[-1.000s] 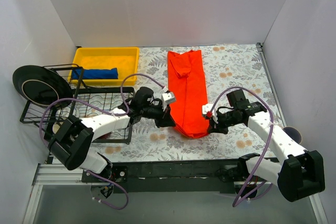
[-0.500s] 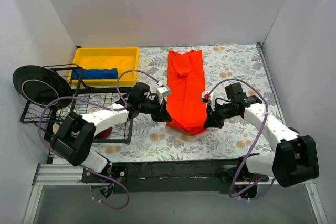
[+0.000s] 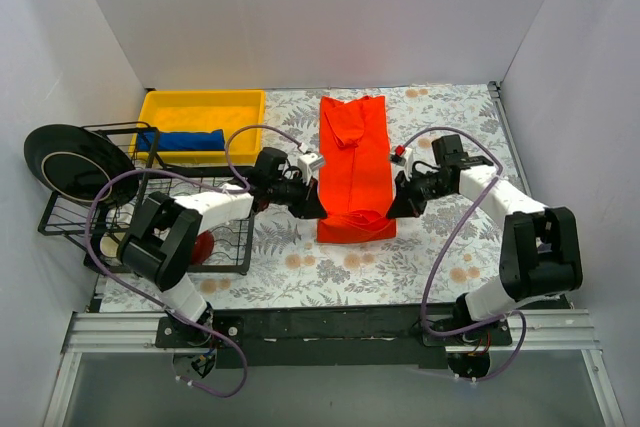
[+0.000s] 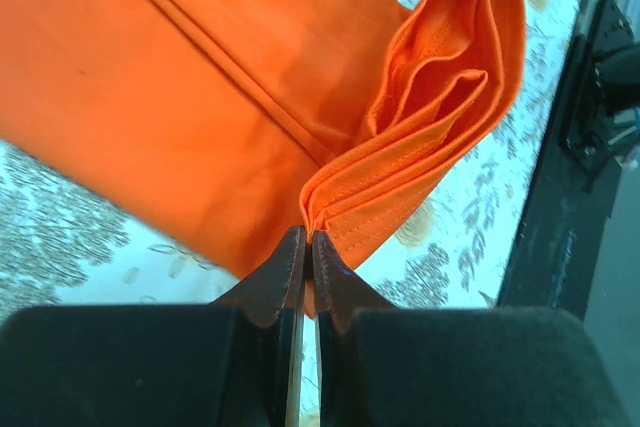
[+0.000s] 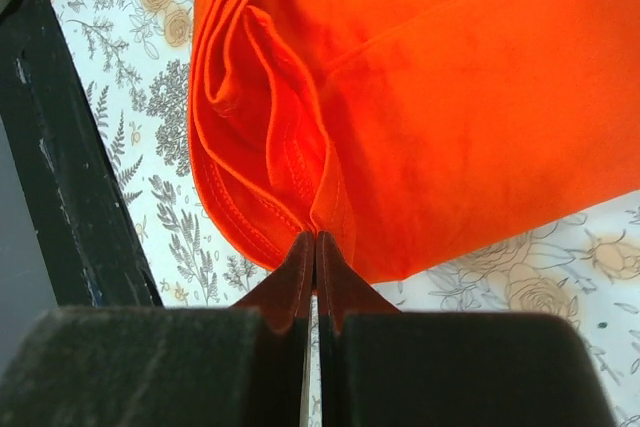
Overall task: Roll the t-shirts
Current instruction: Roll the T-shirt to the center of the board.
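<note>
Both grippers have carried the near end of the orange-red t-shirt (image 3: 355, 157) away from the arm bases since a second ago, so the folded edge now sits higher up the cloth and the garment looks shorter than it did; we see the shirt lying lengthwise as a narrow strip on the flowered tablecloth (image 3: 450, 117), its far end flat and its near end doubled over into a loose, thick fold; the left gripper (image 3: 318, 209) meets the shirt at the left corner of that fold, and in the left wrist view its dark fingers are pressed together on a stitched hem of the shirt (image 4: 200, 67), with layers of cloth bulging beyond the left gripper (image 4: 305, 239); the right gripper (image 3: 393, 212) meets the opposite, right corner of the fold, and the right wrist view shows the right gripper (image 5: 315, 239) likewise pinching the edge of the shirt (image 5: 470, 97), with several curved layers bunched just to one side of the fingertips; well to the left of the shirt, level with its far half, a yellow bin (image 3: 203, 97) holds the blue t-shirt (image 3: 182, 140), already rolled into a short bundle; nearer than the bin, and also left of the shirt, stands a wire rack (image 3: 150, 209) with a black plate (image 3: 65, 162) propped at its outer end.
</note>
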`<action>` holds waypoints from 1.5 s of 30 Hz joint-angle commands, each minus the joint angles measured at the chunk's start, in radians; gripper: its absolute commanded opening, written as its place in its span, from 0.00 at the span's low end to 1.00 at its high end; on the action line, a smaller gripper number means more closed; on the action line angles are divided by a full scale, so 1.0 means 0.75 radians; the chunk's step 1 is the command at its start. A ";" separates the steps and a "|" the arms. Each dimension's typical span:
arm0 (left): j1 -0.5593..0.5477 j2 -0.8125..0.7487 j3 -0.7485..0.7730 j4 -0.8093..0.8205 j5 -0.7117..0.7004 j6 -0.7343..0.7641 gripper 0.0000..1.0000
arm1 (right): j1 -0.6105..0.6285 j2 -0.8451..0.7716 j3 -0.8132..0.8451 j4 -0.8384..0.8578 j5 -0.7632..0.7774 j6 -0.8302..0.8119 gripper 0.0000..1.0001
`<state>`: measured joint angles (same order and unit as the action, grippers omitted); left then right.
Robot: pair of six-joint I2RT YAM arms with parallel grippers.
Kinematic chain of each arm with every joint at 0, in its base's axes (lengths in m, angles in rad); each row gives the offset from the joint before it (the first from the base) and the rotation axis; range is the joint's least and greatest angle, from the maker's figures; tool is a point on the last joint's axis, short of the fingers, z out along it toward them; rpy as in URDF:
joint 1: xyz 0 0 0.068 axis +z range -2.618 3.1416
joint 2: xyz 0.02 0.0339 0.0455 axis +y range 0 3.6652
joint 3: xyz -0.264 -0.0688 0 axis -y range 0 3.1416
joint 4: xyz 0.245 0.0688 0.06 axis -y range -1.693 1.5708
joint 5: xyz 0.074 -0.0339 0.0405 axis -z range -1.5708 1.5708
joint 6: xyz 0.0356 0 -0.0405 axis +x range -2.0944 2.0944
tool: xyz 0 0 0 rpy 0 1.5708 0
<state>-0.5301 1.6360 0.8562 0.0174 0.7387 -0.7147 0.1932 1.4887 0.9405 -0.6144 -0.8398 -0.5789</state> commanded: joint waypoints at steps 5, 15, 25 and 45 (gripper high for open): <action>0.054 0.099 0.145 0.024 -0.054 0.020 0.00 | -0.018 0.181 0.171 0.028 -0.038 -0.024 0.01; 0.067 0.136 0.153 0.001 -0.075 0.043 0.00 | -0.022 0.312 0.243 0.058 0.005 -0.014 0.01; 0.077 0.050 0.202 -0.090 -0.252 0.049 0.24 | -0.049 0.255 0.323 0.179 0.142 0.160 0.51; -0.115 -0.251 -0.037 -0.262 0.028 1.241 0.56 | -0.002 -0.071 0.145 0.026 0.242 -0.132 0.55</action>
<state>-0.5747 1.4460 0.8490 -0.1368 0.7284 -0.1040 0.1909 1.4693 1.0622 -0.5934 -0.6811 -0.6552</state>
